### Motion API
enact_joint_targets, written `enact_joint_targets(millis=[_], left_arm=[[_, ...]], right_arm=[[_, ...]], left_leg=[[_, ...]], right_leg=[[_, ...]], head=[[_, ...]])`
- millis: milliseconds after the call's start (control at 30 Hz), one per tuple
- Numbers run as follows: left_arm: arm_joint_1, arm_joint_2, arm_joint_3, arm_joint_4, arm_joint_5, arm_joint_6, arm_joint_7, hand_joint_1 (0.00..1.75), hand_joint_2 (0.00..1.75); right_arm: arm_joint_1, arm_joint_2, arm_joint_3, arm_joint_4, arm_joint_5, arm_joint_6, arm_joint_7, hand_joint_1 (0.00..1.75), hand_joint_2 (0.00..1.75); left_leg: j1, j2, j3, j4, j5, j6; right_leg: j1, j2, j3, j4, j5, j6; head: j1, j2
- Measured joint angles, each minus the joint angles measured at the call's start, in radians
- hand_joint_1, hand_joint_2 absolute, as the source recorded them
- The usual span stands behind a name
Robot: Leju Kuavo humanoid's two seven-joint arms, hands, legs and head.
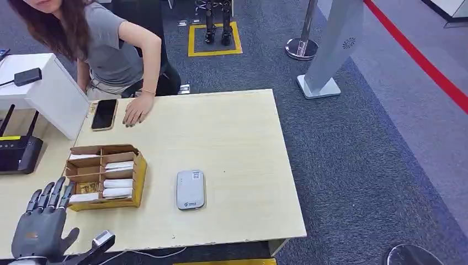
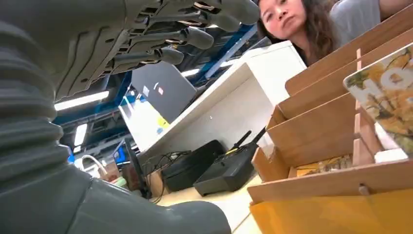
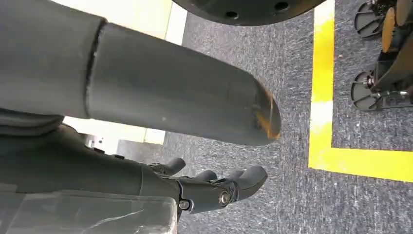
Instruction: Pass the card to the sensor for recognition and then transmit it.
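A cardboard box [image 1: 140, 172] with several compartments stands at the table's front left, with white cards [image 1: 117, 184] lying in it. My left hand [image 1: 41, 226] hovers just in front of and left of the box, fingers spread, holding nothing. Seen from the left wrist, the left hand [image 2: 160, 39] is raised beside the box [image 2: 331, 131], and a printed card [image 2: 384, 97] leans in a slot. A flat grey-white sensor [image 1: 190, 189] lies right of the box. My right hand [image 3: 97, 175] hangs over the carpet, fingers loosely bent, empty.
A person leans over the table's far left corner, one hand [image 1: 136, 109] flat on the top beside a phone [image 1: 104, 114]. A black router [image 1: 19, 154] and a white cabinet [image 1: 49, 94] stand to the left. The table edge runs well to the right of the sensor.
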Motion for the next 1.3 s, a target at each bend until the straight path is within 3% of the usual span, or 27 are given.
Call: enact_joint_targets(millis=[200, 500, 1300], left_arm=[[-0.036, -0.003, -0.024, 0.013, -0.012, 0.010, -0.023, 0.00, 1.75], [-0.129, -0.055, -0.070, 0.101, -0.035, 0.052, -0.056, 0.00, 1.75], [-0.163, -0.106, -0.124, 0.195, -0.022, 0.066, -0.105, 0.00, 1.75]], right_arm=[[-0.001, 0.000, 0.000, 0.000, 0.006, 0.011, 0.000, 0.00, 0.00], [-0.002, 0.000, 0.000, 0.000, 0.014, 0.014, -0.004, 0.00, 0.00], [-0.002, 0.000, 0.000, 0.000, 0.021, 0.014, -0.007, 0.00, 0.00]], left_leg=[[0.000, -0.001, 0.000, 0.000, 0.000, 0.000], [0.000, -0.001, 0.000, 0.000, 0.000, 0.000], [0.000, -0.001, 0.000, 0.000, 0.000, 0.000]], right_leg=[[0.000, 0.000, 0.000, 0.000, 0.000, 0.000], [0.000, -0.001, 0.000, 0.000, 0.000, 0.000], [0.000, -0.001, 0.000, 0.000, 0.000, 0.000]], head=[[0.000, 0.000], [0.000, 0.000], [0.000, 0.000]])
